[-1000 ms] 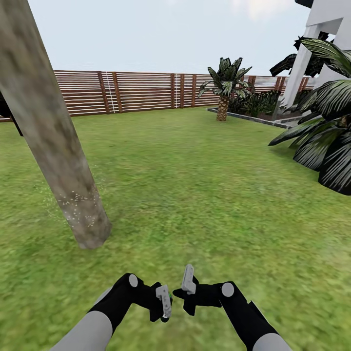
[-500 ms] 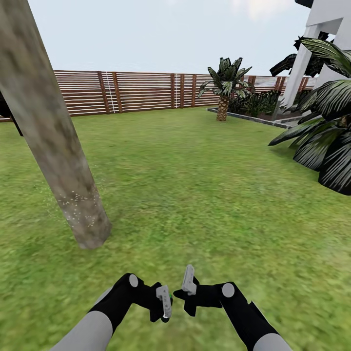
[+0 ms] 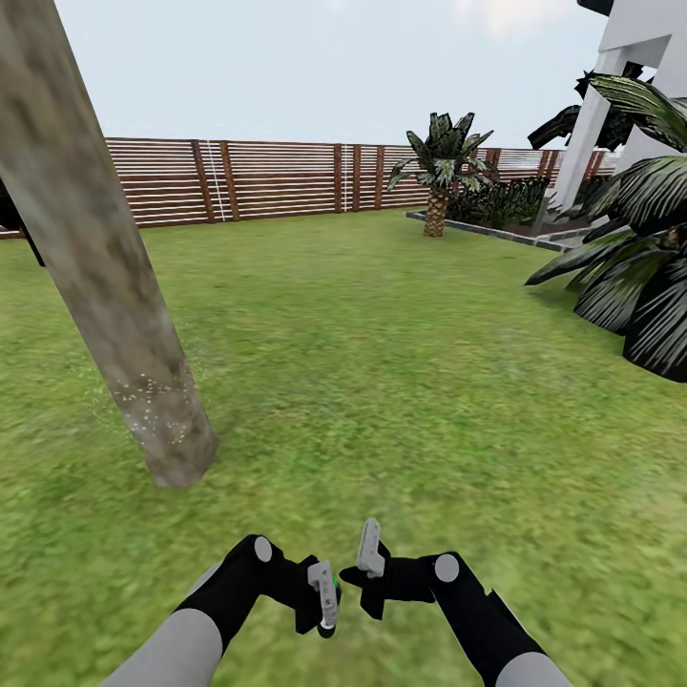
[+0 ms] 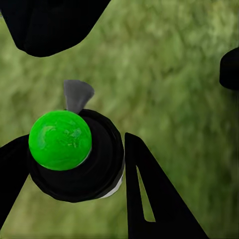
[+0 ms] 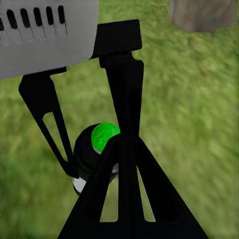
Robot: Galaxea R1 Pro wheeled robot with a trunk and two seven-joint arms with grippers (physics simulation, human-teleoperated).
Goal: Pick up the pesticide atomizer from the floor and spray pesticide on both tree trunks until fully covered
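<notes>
The tree trunk (image 3: 105,277) leans up at the left of the lawn, mottled grey-brown, with white pesticide specks (image 3: 153,405) low on it near the base. Its foot also appears in the right wrist view as the trunk (image 5: 201,15). The atomizer (image 4: 74,149) is a small black bottle whose tip is bright green here, and my left gripper (image 3: 324,599) is shut on it low in front of me. The right wrist view shows the same bottle (image 5: 97,147) between the left fingers. My right gripper (image 3: 367,553) hangs shut beside it, empty, a little to the right.
A reddish-brown slat fence (image 3: 277,179) closes the far side of the lawn. A short palm (image 3: 439,167) stands by a planter edge at the back right. Large dark palm fronds (image 3: 634,277) and a white building column (image 3: 582,143) crowd the right side.
My left gripper has dipped slightly with the atomizer in it. The right gripper and the view have stayed put.
</notes>
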